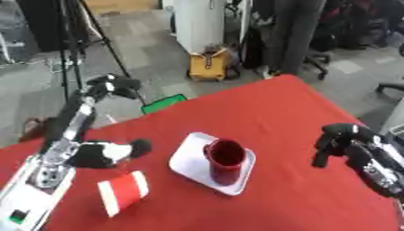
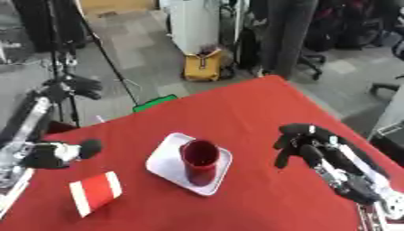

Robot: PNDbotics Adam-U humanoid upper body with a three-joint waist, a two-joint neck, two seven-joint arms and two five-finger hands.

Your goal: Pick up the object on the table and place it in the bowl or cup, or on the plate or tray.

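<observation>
Right hand (image 2: 304, 140) hovers over the right side of the red surface (image 1: 292, 117), fingers curled downward and holding nothing; its silver-and-black forearm runs off toward the lower right corner. It sits well apart from the tray, to the tray's right. Left hand (image 1: 107, 153) hovers high over the left edge of the surface, black and white, fingers bent in on themselves with nothing seen between them; one dark rounded fingertip (image 1: 141, 145) points toward the tray. The left hand does not touch the cloth. Just in front of the left hand, near the viewer's edge, a small red-and-white paper cup (image 1: 123, 191) lies on its side on the surface, apart from both hands and not touching the tray. The white square tray (image 1: 188, 155) rests near the middle of the surface, turned corner-on. A dark red cup (image 1: 225, 160) stands upright on the tray, toward its right half, open mouth up; whether anything is inside cannot be told. Beyond the far left edge of the surface a tripod (image 1: 71, 40) rises. On the grey floor behind stand a yellow bag (image 1: 209, 65) and a green flat object (image 1: 163, 103) at the surface's far edge.
</observation>
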